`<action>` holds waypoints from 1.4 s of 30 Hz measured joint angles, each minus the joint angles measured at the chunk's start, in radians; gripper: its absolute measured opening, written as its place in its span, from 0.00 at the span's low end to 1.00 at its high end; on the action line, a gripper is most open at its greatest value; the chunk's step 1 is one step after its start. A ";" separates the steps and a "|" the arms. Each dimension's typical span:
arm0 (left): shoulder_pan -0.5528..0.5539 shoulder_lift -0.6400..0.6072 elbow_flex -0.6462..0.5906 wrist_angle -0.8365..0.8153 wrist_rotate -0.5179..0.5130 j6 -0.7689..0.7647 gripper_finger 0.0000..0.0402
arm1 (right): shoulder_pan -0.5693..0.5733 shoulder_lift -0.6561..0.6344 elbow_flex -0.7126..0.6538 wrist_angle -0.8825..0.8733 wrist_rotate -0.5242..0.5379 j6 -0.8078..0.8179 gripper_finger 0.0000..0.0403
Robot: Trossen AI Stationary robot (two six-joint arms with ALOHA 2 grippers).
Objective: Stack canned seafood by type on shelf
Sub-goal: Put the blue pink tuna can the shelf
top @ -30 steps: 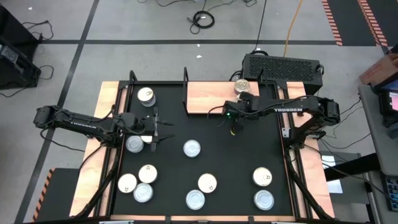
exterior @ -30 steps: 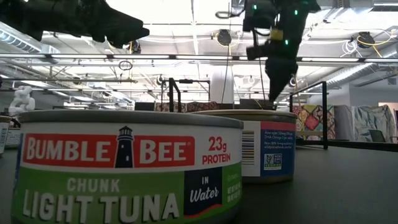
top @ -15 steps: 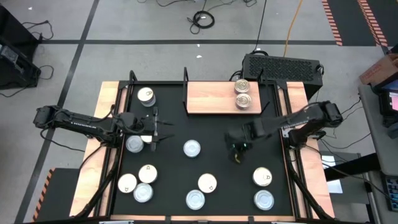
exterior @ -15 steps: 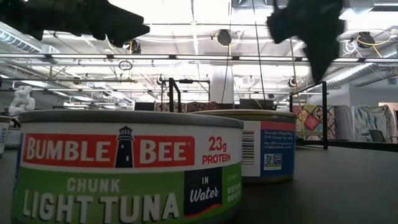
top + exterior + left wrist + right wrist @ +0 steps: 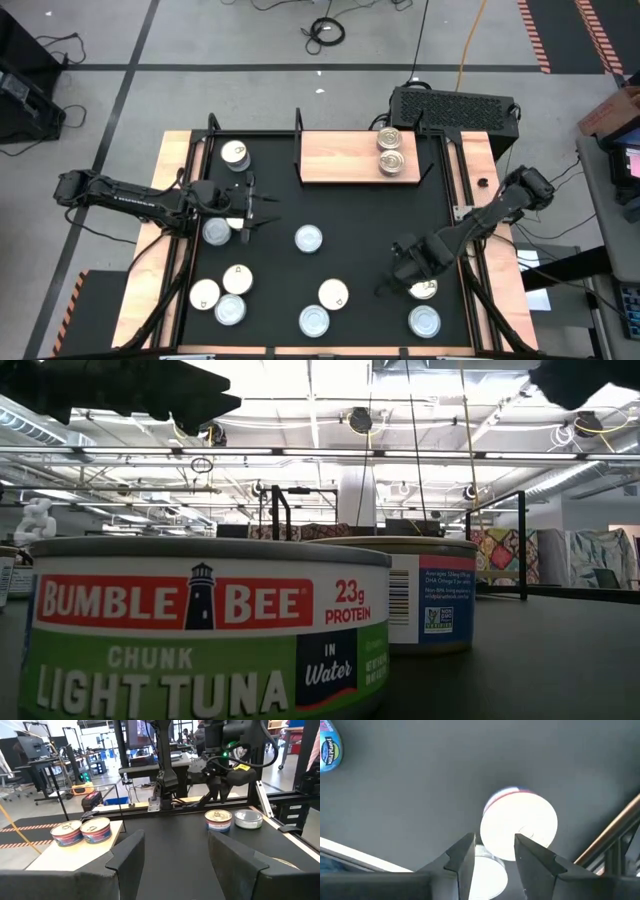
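The light-wood shelf (image 5: 345, 158) lies at the table's far edge with two gold-topped tins (image 5: 390, 150) side by side on its right part. Several white and silver-topped tins stand on the black mat. My right gripper (image 5: 392, 282) is open and hovers just left of a white-topped tin (image 5: 424, 287) at the near right. In the right wrist view its fingers (image 5: 494, 855) point down at that tin (image 5: 519, 822). My left gripper (image 5: 250, 206) is open and empty beside a silver-topped tin (image 5: 216, 232) at the left.
More tins stand at the near left (image 5: 228, 295), the middle (image 5: 308, 238) and the near edge (image 5: 314, 320), plus one silver-topped tin (image 5: 424, 322) near the right gripper. Black posts (image 5: 299, 120) rise at the shelf's edge. A tuna tin (image 5: 200, 630) fills the low view.
My right gripper has left the shelf and swept toward the table's near edge and right, down to the white-topped tin at the near right. The second gold-topped tin, covered by the gripper a second ago, now shows standing on the shelf.
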 joint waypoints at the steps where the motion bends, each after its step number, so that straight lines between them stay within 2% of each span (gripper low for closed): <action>1: 0.000 0.000 0.000 0.000 0.000 0.000 0.54 | 0.010 0.000 0.000 -0.001 0.006 0.027 0.32; 8: 0.000 0.000 0.000 -0.001 0.000 -0.001 0.54 | 0.057 0.056 0.000 0.001 0.064 0.108 0.32; 22: 0.000 0.000 0.000 -0.004 0.001 -0.002 0.54 | 0.064 0.231 0.000 0.075 0.025 0.021 0.32; 35: 0.000 0.000 0.000 -0.004 0.001 -0.001 0.54 | 0.074 0.306 0.005 0.068 -0.004 0.073 0.32; 39: 0.000 0.000 0.000 -0.004 0.001 -0.001 0.54 | 0.074 0.311 0.004 0.070 -0.006 0.085 0.27; 42: 0.000 0.000 0.000 -0.004 0.001 0.001 0.54 | 0.075 0.311 0.003 0.074 -0.008 0.091 0.19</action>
